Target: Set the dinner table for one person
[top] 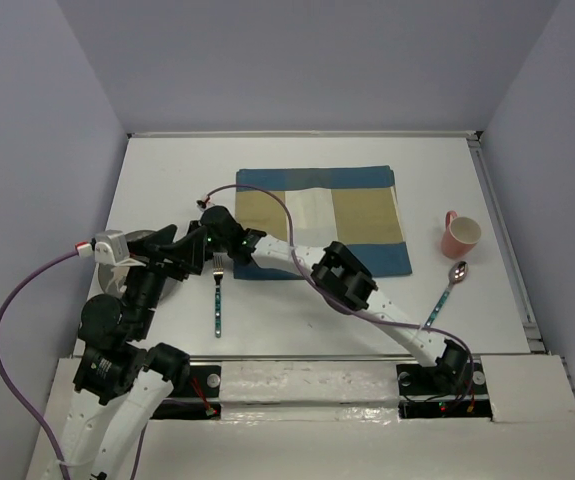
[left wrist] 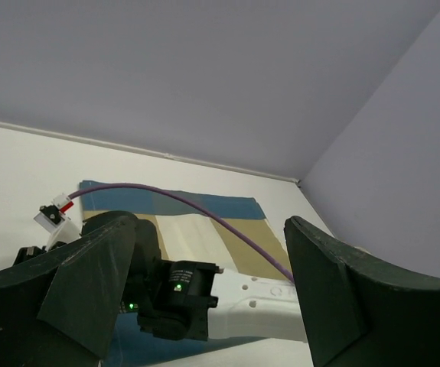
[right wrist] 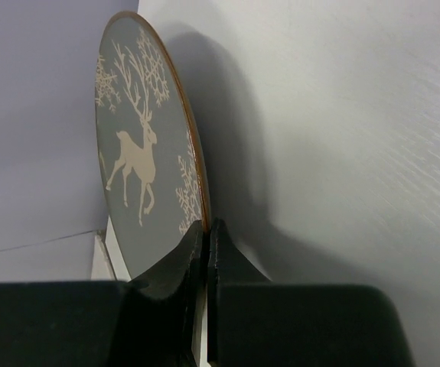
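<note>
My right gripper [right wrist: 206, 225] is shut on the rim of a grey plate [right wrist: 139, 153] with a cream deer and snowflake pattern and holds it tilted on edge. In the top view the right gripper [top: 197, 250] reaches left across the white dinner table [top: 277, 325], and the plate is mostly hidden under the arms. My left gripper [top: 179, 240] is open and empty, its fingers [left wrist: 89, 283] standing wide on either side of the right arm's wrist [left wrist: 177, 294]. A checked blue, tan and cream placemat [top: 322, 215] lies at the middle back and also shows in the left wrist view [left wrist: 204, 229].
A fork [top: 217, 300] with a dark patterned handle lies left of the placemat's near corner. A spoon [top: 448, 288] lies at the right, with a pink mug [top: 459, 234] just behind it. A purple cable [top: 287, 215] arcs over the placemat. Walls close the table's back and sides.
</note>
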